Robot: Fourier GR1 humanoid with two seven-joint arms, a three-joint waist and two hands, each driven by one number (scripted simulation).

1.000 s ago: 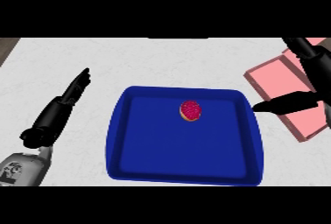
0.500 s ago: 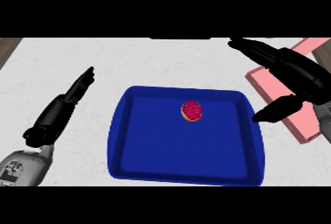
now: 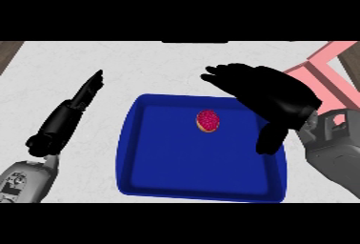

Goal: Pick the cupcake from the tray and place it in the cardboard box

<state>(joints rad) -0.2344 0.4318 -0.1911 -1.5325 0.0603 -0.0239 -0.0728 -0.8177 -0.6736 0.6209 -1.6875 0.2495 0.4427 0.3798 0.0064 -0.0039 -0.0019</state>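
A small cupcake with a magenta top sits in the upper middle of the blue tray. My right hand hovers open over the tray's upper right corner, fingers stretched left and thumb pointing down, just right of the cupcake and apart from it. The pink cardboard box lies at the far right, mostly hidden behind that hand and forearm. My left hand rests open on the counter left of the tray, fingers straight.
The white counter spreads around the tray. A dark wooden strip shows at the upper left corner, beyond the counter's edge.
My right hand has swung leftward from over the box to above the tray's upper right corner, nearer the cupcake. The left hand and the cupcake have stayed put.
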